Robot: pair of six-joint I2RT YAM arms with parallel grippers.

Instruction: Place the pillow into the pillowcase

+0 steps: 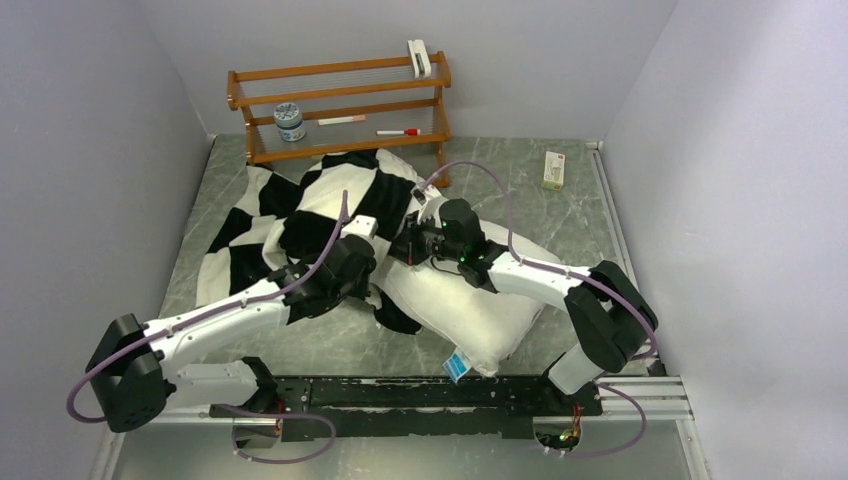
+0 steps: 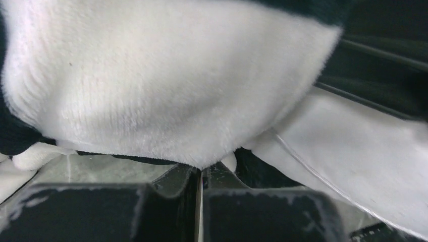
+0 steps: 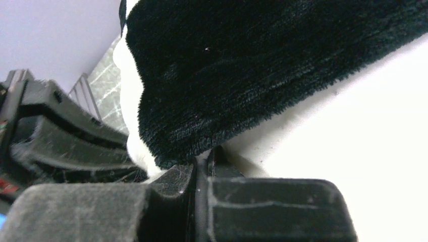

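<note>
The checkered pillowcase (image 1: 270, 215) lies spread at the table's middle left, and its mouth overlaps the upper end of the white pillow (image 1: 480, 300), which lies slanting toward the near edge. My left gripper (image 1: 370, 285) sits at the case's near edge. In the left wrist view it (image 2: 202, 171) is shut on a pinch of the pillowcase's white plush (image 2: 166, 85), with the smooth pillow (image 2: 363, 151) to the right. My right gripper (image 1: 412, 245) is on the far side of the mouth. There it (image 3: 204, 160) is shut on the pillowcase's black plush edge (image 3: 242, 75), against the pillow (image 3: 373, 131).
A wooden rack (image 1: 340, 110) stands at the back with a jar (image 1: 290, 122) and a marker (image 1: 398, 131) on it. A small box (image 1: 553, 170) lies at the back right. Grey walls close in on both sides.
</note>
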